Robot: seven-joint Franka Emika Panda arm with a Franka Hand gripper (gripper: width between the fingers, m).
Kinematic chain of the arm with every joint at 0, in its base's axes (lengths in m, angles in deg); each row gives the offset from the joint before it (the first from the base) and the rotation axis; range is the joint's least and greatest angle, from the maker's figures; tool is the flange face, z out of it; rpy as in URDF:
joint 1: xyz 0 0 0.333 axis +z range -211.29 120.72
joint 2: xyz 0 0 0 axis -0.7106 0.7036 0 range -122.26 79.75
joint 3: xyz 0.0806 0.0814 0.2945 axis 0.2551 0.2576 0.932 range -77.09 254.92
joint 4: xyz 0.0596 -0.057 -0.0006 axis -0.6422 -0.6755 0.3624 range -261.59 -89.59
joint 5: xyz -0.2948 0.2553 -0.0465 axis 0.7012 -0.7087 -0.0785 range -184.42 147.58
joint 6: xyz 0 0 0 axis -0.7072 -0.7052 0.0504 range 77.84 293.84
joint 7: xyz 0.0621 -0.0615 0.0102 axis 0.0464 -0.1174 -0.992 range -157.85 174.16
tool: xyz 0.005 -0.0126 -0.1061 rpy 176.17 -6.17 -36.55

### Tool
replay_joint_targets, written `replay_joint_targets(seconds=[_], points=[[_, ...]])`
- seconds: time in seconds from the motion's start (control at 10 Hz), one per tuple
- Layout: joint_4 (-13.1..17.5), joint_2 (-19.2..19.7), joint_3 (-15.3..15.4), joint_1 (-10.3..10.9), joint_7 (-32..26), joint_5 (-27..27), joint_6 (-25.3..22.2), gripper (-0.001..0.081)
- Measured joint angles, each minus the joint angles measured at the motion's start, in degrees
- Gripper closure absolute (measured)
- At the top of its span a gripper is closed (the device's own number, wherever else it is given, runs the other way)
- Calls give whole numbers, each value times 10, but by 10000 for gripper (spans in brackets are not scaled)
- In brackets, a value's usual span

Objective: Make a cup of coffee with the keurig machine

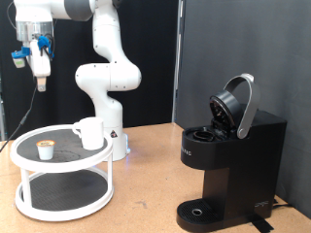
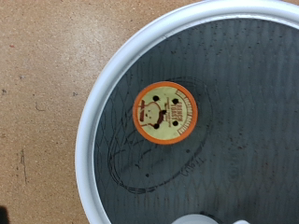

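Note:
The gripper (image 1: 41, 76) hangs high above the round stand at the exterior view's top left, pointing down, with nothing seen between its fingers. Directly below it a small white pod with a tan-orange top (image 1: 45, 149) sits on the stand's dark top shelf. The wrist view looks straight down on this pod (image 2: 166, 114). The white cup (image 1: 90, 133) stands upright on the same shelf, to the pod's right in the exterior view. The black keurig machine (image 1: 228, 165) stands at the exterior view's right with its lid (image 1: 236, 105) hinged open and its round drip base (image 1: 199, 212) bare.
The two-tier white round stand (image 1: 60, 192) has a raised white rim (image 2: 93, 140) around a dark mat. The robot's white base (image 1: 107, 87) rises behind the stand. A wooden table (image 1: 146, 194) lies between the stand and the machine. Black curtains hang behind.

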Motion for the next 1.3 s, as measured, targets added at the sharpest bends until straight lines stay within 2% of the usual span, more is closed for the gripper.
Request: replay_joint_targets(seconds=[0.4, 1.3], points=[[-30, 14, -10, 0, 0, -2, 50, 72], [-124, 45, -21, -8, 1, 4, 193, 72]])
